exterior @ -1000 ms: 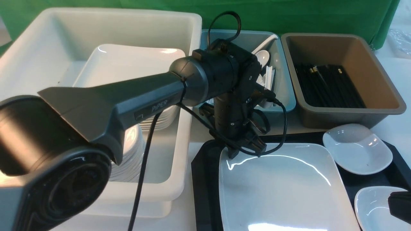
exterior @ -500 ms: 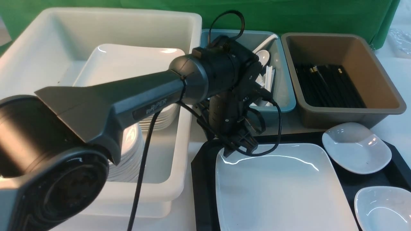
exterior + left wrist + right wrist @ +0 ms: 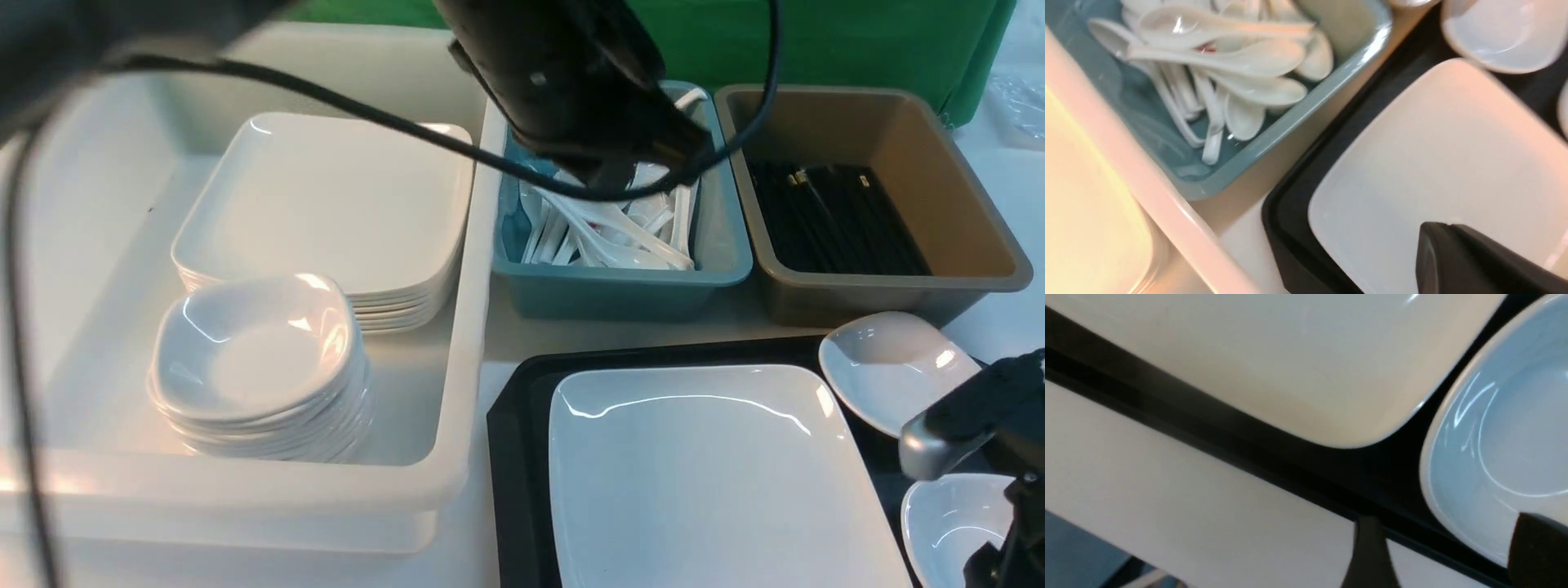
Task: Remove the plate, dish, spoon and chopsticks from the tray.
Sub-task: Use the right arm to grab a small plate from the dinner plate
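Observation:
The large white plate (image 3: 702,474) lies flat on the black tray (image 3: 518,425). Two small white dishes sit on the tray's right side, one far (image 3: 890,367) and one near (image 3: 947,523). My left gripper (image 3: 1439,228) is shut with nothing in it, raised above the plate's (image 3: 1433,155) far-left corner beside the blue tub. My right gripper (image 3: 1449,547) is open at the tray's (image 3: 1249,445) near edge, its fingers either side of the near dish's rim (image 3: 1453,506) without pinching it. Several white spoons (image 3: 604,233) lie in the blue tub, and black chopsticks (image 3: 833,216) in the brown tub.
A big white tub (image 3: 457,343) on the left holds a stack of plates (image 3: 326,204) and a stack of dishes (image 3: 253,359). The blue tub (image 3: 620,290) and brown tub (image 3: 980,253) stand behind the tray. My left arm (image 3: 563,73) hangs blurred and hides part of the blue tub.
My left arm has lifted from the plate's far-left corner almost straight up, and its gripper has shut. My right arm has come in over the near dish, open.

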Available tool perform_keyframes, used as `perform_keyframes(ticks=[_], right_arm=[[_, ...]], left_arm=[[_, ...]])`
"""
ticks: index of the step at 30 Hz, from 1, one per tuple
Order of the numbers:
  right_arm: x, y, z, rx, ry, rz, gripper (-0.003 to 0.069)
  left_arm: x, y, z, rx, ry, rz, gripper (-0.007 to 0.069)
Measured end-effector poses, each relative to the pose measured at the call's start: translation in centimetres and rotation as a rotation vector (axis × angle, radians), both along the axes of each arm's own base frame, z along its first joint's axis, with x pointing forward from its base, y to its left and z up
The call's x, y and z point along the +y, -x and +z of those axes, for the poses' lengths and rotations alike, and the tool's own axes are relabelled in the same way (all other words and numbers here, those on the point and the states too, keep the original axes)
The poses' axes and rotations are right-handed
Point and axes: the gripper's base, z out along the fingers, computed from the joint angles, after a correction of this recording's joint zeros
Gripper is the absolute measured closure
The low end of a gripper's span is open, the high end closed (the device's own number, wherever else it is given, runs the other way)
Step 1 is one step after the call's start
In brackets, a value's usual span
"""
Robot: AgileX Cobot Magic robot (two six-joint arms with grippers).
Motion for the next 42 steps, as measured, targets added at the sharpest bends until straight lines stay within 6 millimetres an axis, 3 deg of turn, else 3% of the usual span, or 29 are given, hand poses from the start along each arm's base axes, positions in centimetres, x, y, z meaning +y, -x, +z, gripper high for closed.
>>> perform_keyframes(ticks=[3, 7, 15, 25, 29, 33, 42], right_arm=[[0.4, -0.3, -0.5, -0.007, 0.085, 0.039, 0.0162], [1.0, -0.7, -1.3, 0.006, 0.108, 0.069, 0.0158], [1.5, -1.8, -3.5, 0.083, 0.135, 0.064, 0.0157], [1.7, -1.8, -6.6, 0.095, 0.129, 0.042, 0.0161], [1.7, -2.0, -6.9, 0.055, 0.114, 0.010, 0.0242], [1.8, -2.2, -6.8, 0.035, 0.111, 0.001, 0.0411], [1.7, -2.3, -5.6, 0.042, 0.125, -0.016, 0.0449]], left_arm=[[1.6, 2.3, 1.4, -0.004, 0.032, -0.021, 0.0622], [3.2, 4.1, 1.5, -0.011, 0.038, -0.026, 0.0622], [5.9, 7.8, -0.9, 0.016, 0.075, -0.021, 0.0622], [6.6, 9.3, -4.2, 0.068, 0.066, -0.076, 0.0622], [6.4, 9.4, -5.1, 0.055, 0.059, -0.143, 0.0622], [6.3, 9.3, -5.0, 0.027, 0.073, -0.153, 0.0622], [6.2, 9.1, -5.0, 0.014, 0.082, -0.153, 0.0622]])
